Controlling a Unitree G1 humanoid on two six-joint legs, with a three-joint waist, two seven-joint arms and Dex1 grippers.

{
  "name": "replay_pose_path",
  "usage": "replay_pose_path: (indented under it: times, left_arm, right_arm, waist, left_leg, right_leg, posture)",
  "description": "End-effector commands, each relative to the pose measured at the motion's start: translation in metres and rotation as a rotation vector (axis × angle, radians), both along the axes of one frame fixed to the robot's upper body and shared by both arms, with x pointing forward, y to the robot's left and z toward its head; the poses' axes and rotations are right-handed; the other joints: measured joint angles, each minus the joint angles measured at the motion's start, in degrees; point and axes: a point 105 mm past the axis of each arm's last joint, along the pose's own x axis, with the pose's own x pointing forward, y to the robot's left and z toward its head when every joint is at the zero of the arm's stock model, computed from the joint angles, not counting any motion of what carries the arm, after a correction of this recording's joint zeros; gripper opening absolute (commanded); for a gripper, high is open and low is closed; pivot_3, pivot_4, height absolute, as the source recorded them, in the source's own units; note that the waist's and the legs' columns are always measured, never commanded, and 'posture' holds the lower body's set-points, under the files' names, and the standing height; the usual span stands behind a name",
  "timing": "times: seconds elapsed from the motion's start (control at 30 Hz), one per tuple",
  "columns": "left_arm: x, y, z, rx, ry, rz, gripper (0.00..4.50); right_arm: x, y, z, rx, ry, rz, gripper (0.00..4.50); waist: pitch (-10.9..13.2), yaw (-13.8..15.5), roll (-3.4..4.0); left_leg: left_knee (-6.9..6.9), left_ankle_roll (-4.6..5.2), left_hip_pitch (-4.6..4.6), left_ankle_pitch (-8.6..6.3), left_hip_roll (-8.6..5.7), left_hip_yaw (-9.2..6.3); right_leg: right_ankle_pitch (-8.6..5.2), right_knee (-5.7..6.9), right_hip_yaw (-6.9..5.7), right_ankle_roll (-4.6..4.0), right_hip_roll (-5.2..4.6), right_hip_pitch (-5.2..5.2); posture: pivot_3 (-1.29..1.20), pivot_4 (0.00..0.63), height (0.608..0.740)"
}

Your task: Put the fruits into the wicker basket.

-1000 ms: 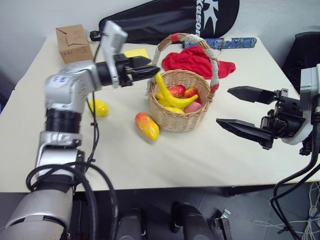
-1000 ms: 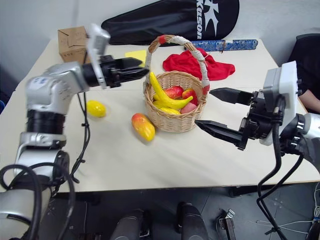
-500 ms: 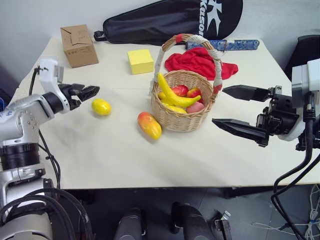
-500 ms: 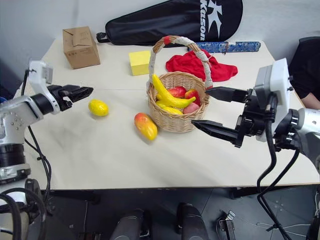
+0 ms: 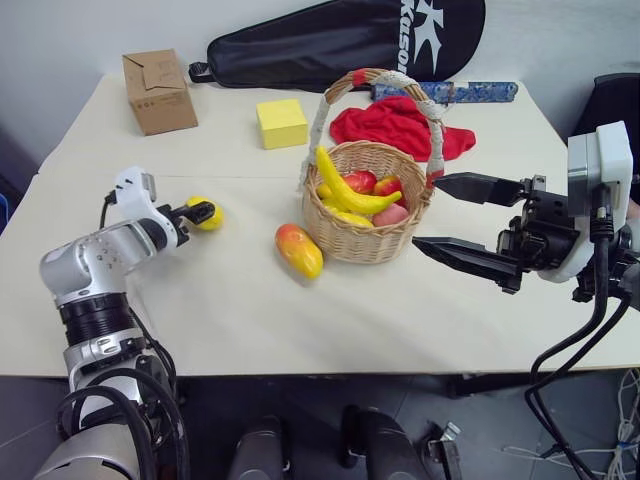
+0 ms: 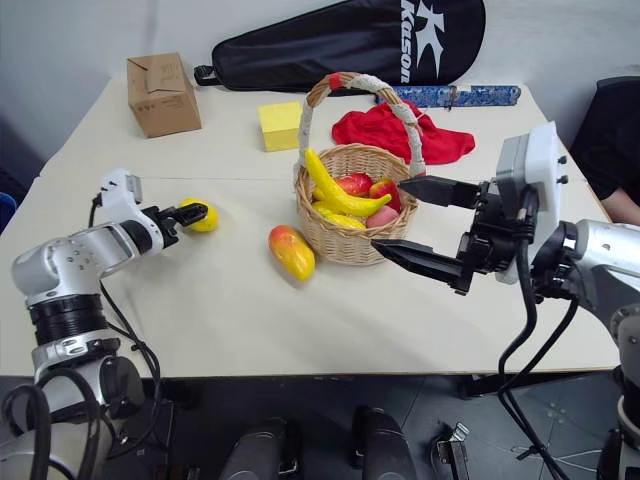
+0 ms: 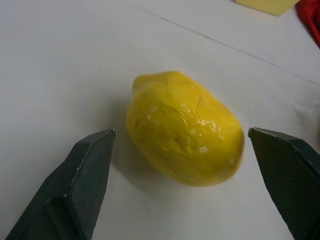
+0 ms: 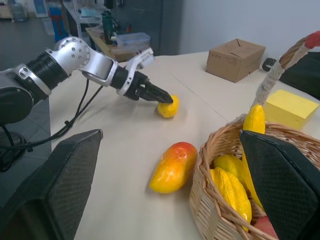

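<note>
Left wrist view: left gripper [image 7: 180, 150] spread wide around the lemon [image 7: 184, 127], fingers apart from it; right gripper [image 5: 462, 213] agape, empty

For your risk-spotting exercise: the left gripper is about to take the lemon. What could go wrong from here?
1. The lemon is glossy and rounded; the open left gripper might squeeze it out sideways and send it rolling across the table.
2. The wicker basket is already heaped with a banana on top, so another fruit could tumble off.
3. The basket's tall handle may block the drop.
</note>
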Motion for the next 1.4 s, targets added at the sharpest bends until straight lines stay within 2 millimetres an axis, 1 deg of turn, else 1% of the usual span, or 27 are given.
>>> replay_pose_path:
  times: [0.03,0.13,0.23,0.33,0.37,0.4,0.43,0.53,0.57,0.6,0.63,0.67,0.77,0.8,0.83,0.9,0.93,1.0,1.07,1.17,1.27,1.3,1.4]
  left_arm:
    - [0.014,-0.002,0.007,0.017,-0.017,0.014,4.49]
    - [0.021,-0.005,0.001,0.058,0.001,0.004,4.49]
    - [0.026,-0.009,0.0,0.067,-0.004,-0.008,3.86]
    - [0.028,-0.012,0.004,0.085,-0.022,-0.028,2.93]
    - [0.027,-0.011,0.006,0.105,-0.026,-0.041,2.69]
    - [0.024,-0.011,0.01,0.13,-0.036,-0.071,2.63]
    - [0.022,-0.012,0.012,0.146,-0.042,-0.093,2.63]
    - [0.006,-0.023,0.024,0.251,-0.099,-0.242,2.63]
    - [-0.005,-0.033,0.032,0.283,-0.132,-0.325,2.63]
    - [-0.017,-0.046,0.044,0.287,-0.17,-0.414,2.63]
    - [-0.027,-0.055,0.051,0.291,-0.192,-0.478,2.63]
    - [-0.035,-0.063,0.058,0.283,-0.211,-0.53,2.63]
    - [-0.058,-0.099,0.093,0.251,-0.301,-0.717,2.63]
    - [-0.063,-0.107,0.099,0.251,-0.317,-0.757,2.63]
    - [-0.066,-0.129,0.109,0.285,-0.358,-0.847,2.63]
    - [-0.065,-0.171,0.122,0.346,-0.435,-0.99,2.63]
    - [-0.065,-0.183,0.125,0.36,-0.451,-1.03,2.63]
    - [-0.057,-0.201,0.119,0.434,-0.478,-1.09,2.63]
    - [-0.049,-0.213,0.115,0.492,-0.499,-1.126,2.63]
    - [-0.031,-0.235,0.097,0.61,-0.503,-1.164,2.63]
    - [-0.012,-0.245,0.082,0.677,-0.489,-1.156,2.63]
    - [-0.008,-0.247,0.081,0.684,-0.501,-1.156,3.36]
    - [-0.009,-0.248,0.091,0.614,-0.542,-1.172,4.25]
  right_arm:
    - [-0.005,0.005,0.011,0.016,-0.061,0.025,4.5]
    - [-0.005,0.006,0.011,0.017,-0.064,0.029,4.5]
    - [-0.005,0.006,0.011,0.018,-0.064,0.028,4.5]
    - [-0.006,0.006,0.01,0.018,-0.061,0.026,4.5]
    - [-0.007,0.006,0.01,0.018,-0.06,0.024,4.5]
    - [-0.007,0.006,0.01,0.019,-0.058,0.021,4.5]
    - [-0.007,0.005,0.01,0.019,-0.057,0.018,4.5]
    - [-0.007,0.004,0.008,0.01,-0.051,0.008,4.5]
    - [-0.007,0.003,0.008,0.007,-0.051,0.004,4.5]
    - [-0.007,0.002,0.009,0.006,-0.05,-0.001,4.5]
    - [-0.007,0.002,0.009,0.006,-0.05,-0.004,4.5]
    - [-0.007,0.001,0.009,0.006,-0.052,-0.009,4.5]
    - [-0.005,-0.003,0.01,0.01,-0.056,-0.04,4.5]
    - [-0.004,-0.004,0.01,0.012,-0.056,-0.048,4.5]
    - [-0.001,-0.008,0.009,0.016,-0.048,-0.076,4.5]
    - [0.005,-0.019,0.004,-0.002,-0.041,-0.149,4.5]
    - [0.007,-0.022,0.002,-0.011,-0.04,-0.173,4.5]
    - [0.013,-0.032,0.004,0.002,-0.052,-0.223,4.5]
    - [0.017,-0.039,0.008,0.027,-0.06,-0.25,4.5]
    - [0.024,-0.05,0.012,0.058,-0.078,-0.317,4.5]
    - [0.027,-0.054,0.01,0.062,-0.086,-0.35,4.5]
    - [0.025,-0.054,0.008,0.065,-0.082,-0.353,4.5]
    - [0.022,-0.053,0.0,0.061,-0.07,-0.364,4.5]
  waist:
    - [0.0,0.0,0.0]
    - [0.0,0.1,-0.02]
    - [0.0,0.1,-0.02]
    - [0.0,0.1,-0.02]
    - [0.0,0.1,-0.02]
    - [0.0,0.1,-0.02]
    - [0.0,0.0,-0.02]
    - [0.0,-0.4,-0.02]
    - [0.0,-0.5,-0.02]
    - [0.0,-0.6,-0.02]
    - [0.0,-0.7,-0.02]
    - [0.0,-0.8,-0.02]
    - [0.0,-0.3,-0.02]
    - [0.0,-0.1,-0.02]
    - [0.0,0.2,-0.02]
    - [0.0,0.7,-0.02]
    - [0.0,1.0,-0.02]
    - [-0.1,1.0,0.06]
    - [-0.1,0.3,0.07]
    - [-0.1,-0.3,0.06]
    - [-0.1,-0.2,0.06]
    - [-0.1,-0.1,0.06]
    - [-0.1,-0.2,0.06]
  left_leg:
    - [0.02,0.0,0.0,0.0,0.0,0.0]
    - [0.01,0.01,0.0,-0.03,0.0,0.0]
    - [0.01,0.01,0.0,-0.04,0.0,0.02]
    - [0.02,0.01,0.0,-0.04,0.0,0.02]
    - [0.02,0.02,0.0,-0.04,0.0,0.02]
    - [0.02,0.03,0.0,-0.04,-0.01,0.02]
    - [0.02,0.02,-0.01,-0.05,0.0,0.02]
    - [-0.02,-0.02,-0.01,-0.08,0.04,0.07]
    - [-0.04,-0.04,0.0,-0.09,0.07,0.08]
    - [-0.04,-0.04,-0.01,-0.09,0.08,0.08]
    - [-0.05,-0.04,-0.04,-0.1,0.09,0.08]
    - [-0.06,-0.05,-0.04,-0.1,0.1,0.08]
    - [0.03,-0.05,-0.04,-0.1,0.08,0.05]
    - [0.05,-0.04,-0.03,-0.1,0.06,0.04]
    - [0.1,-0.04,-0.03,-0.1,0.07,0.03]
    - [0.17,-0.03,-0.05,-0.11,0.03,-0.04]
    - [0.19,0.01,-0.07,-0.13,-0.02,-0.09]
    - [0.26,0.18,-0.05,-0.23,-0.08,0.03]
    - [0.3,0.25,-0.02,-0.29,-0.08,0.16]
    - [0.31,0.24,0.01,-0.28,0.05,0.36]
    - [0.3,0.22,-0.02,-0.27,0.07,0.36]
    - [0.3,0.22,-0.04,-0.27,0.07,0.36]
    - [0.32,0.3,-0.07,-0.32,0.09,0.36]
  right_leg:
    - [0.0,0.0,0.0,0.0,0.0,0.0]
    - [0.0,-0.01,0.0,0.0,-0.01,0.0]
    - [0.0,0.0,-0.01,0.0,-0.02,0.0]
    - [0.0,0.01,-0.02,0.0,-0.04,0.0]
    - [0.0,0.01,-0.02,0.0,-0.04,0.0]
    - [0.0,0.01,-0.02,0.0,-0.04,0.0]
    - [0.0,0.0,-0.03,0.0,-0.04,0.0]
    - [0.0,0.0,-0.01,-0.01,-0.01,-0.03]
    - [0.0,0.05,-0.02,-0.01,0.0,-0.02]
    - [0.0,0.11,-0.02,-0.02,0.02,-0.03]
    - [-0.01,0.11,-0.02,-0.02,0.03,-0.06]
    - [-0.01,0.12,-0.02,-0.03,0.02,-0.06]
    - [-0.03,-0.02,0.0,-0.06,-0.01,-0.04]
    - [-0.03,-0.01,0.02,-0.06,-0.02,-0.03]
    - [-0.03,0.01,0.02,-0.06,-0.01,-0.03]
    - [-0.03,0.02,0.0,-0.06,0.03,0.0]
    - [-0.03,0.01,-0.06,-0.05,0.1,0.05]
    - [0.01,-0.02,0.04,0.01,0.15,0.07]
    - [0.02,-0.02,0.09,0.03,0.15,0.07]
    - [0.02,-0.01,0.19,0.03,0.21,-0.01]
    - [-0.01,-0.01,0.17,-0.01,0.35,-0.08]
    - [-0.01,-0.03,0.17,-0.01,0.35,-0.1]
    - [-0.01,-0.08,0.18,0.0,0.28,-0.1]
  posture:
    - [0.0,0.15,0.74]
    - [0.0,0.15,0.74]
    - [0.0,0.15,0.74]
    - [0.0,0.15,0.74]
    - [0.0,0.15,0.74]
    - [0.0,0.15,0.74]
    - [0.0,0.15,0.74]
    - [0.0,0.15,0.74]
    - [0.0,0.15,0.74]
    - [0.0,0.15,0.74]
    - [0.0,0.15,0.74]
    - [0.0,0.15,0.74]
    - [0.0,0.15,0.74]
    - [0.0,0.15,0.74]
    - [0.0,0.15,0.74]
    - [0.0,0.15,0.74]
    - [0.0,0.15,0.74]
    - [0.0,0.15,0.74]
    - [0.0,0.15,0.74]
    - [0.0,0.15,0.74]
    - [0.0,0.15,0.74]
    - [0.0,0.15,0.74]
    - [0.0,0.15,0.74]
